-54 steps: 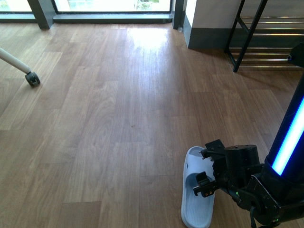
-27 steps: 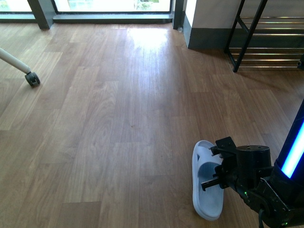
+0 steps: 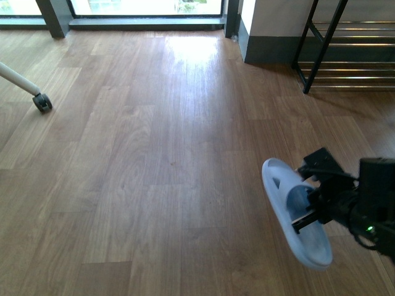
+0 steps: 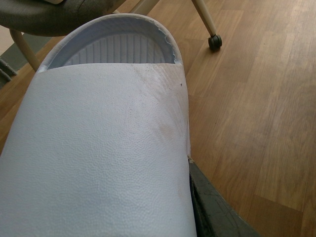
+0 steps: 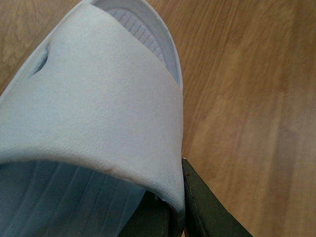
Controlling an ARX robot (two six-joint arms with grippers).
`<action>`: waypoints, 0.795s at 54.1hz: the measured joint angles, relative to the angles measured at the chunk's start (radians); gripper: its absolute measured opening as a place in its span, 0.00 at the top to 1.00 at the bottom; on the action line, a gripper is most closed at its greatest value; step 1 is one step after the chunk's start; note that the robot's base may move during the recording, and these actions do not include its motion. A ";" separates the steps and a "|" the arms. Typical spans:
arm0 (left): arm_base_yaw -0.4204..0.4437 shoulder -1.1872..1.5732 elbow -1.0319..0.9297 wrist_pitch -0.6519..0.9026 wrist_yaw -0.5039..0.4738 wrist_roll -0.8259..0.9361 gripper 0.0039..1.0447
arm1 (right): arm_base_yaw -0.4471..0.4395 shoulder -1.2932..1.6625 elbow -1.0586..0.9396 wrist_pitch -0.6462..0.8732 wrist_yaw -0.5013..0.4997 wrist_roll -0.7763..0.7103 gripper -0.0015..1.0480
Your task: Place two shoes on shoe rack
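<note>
While gripped, pale blue slide (image 3: 295,216) seemingly tilts.

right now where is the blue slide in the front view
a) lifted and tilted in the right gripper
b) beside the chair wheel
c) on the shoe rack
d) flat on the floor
a: the pale blue slide hangs tilted above the wood floor, clamped by the right gripper, with the shoe rack far behind it.

Wood plank floor (image 3: 154,154) throughout, brightly lit just below the window (image 3: 145,6) along the far edge. Dark pillar (image 3: 52,17) at the far left corner. White furniture leg with a black caster (image 3: 41,102) near the left edge.
</note>
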 joint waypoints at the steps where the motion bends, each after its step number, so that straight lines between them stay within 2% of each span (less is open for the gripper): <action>1: 0.000 0.000 0.000 0.000 0.000 0.000 0.98 | -0.006 -0.043 -0.027 -0.010 -0.008 -0.006 0.98; 8: 0.000 0.000 0.000 0.000 0.000 0.000 0.98 | -0.050 -0.415 -0.258 -0.127 -0.109 -0.057 0.98; 19: 0.000 0.000 0.000 0.000 0.000 0.000 0.98 | -0.099 -0.845 -0.426 -0.305 -0.190 -0.079 0.98; 30: 0.000 0.000 0.000 0.000 0.000 0.000 0.98 | -0.164 -1.254 -0.458 -0.525 -0.312 -0.058 0.98; 43: 0.000 0.000 0.000 0.000 0.000 0.000 0.98 | -0.271 -1.725 -0.458 -0.852 -0.483 0.017 0.98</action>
